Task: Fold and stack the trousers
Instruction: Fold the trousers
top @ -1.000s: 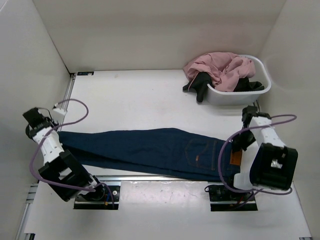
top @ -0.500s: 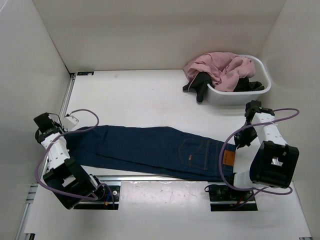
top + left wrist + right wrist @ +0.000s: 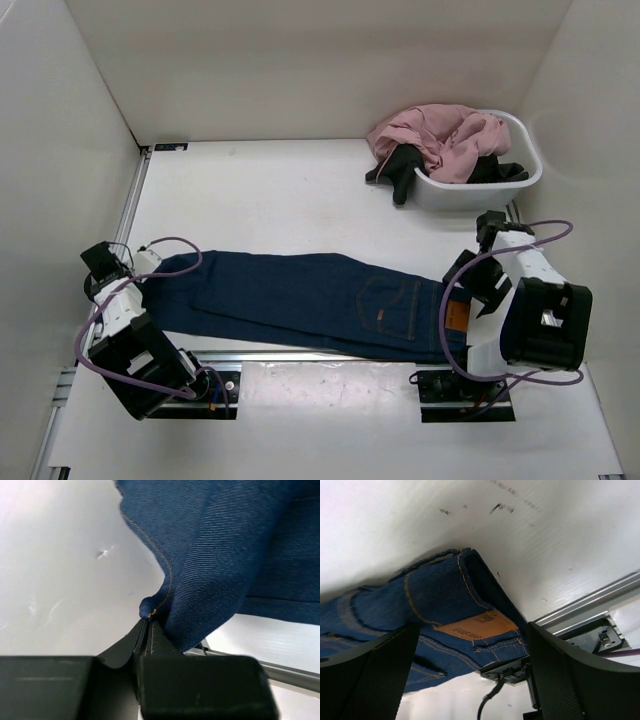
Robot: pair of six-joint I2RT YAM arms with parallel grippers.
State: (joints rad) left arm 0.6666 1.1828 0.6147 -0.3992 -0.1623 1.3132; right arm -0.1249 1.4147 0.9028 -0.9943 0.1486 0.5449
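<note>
The dark blue trousers (image 3: 300, 295) lie stretched left to right along the near part of the table, waistband with its tan patch (image 3: 456, 316) at the right. My left gripper (image 3: 152, 268) is shut on the leg hem at the far left end; in the left wrist view the fingertips (image 3: 148, 626) pinch the stitched hem of the trousers (image 3: 225, 555). My right gripper (image 3: 465, 287) hovers open over the waistband. In the right wrist view its fingers (image 3: 375, 675) stand wide apart, with the trousers (image 3: 420, 597) and the patch (image 3: 475, 625) lying free between them.
A white basket (image 3: 531, 172) at the back right holds a pink garment (image 3: 440, 135), and a black garment (image 3: 400, 172) hangs over its rim. White walls close the left, back and right. A metal rail (image 3: 300, 356) runs along the near edge by the arm bases.
My right gripper has opened and let go of the waistband, which now rests on the table. My left gripper has carried the hem to the right and nearer.
</note>
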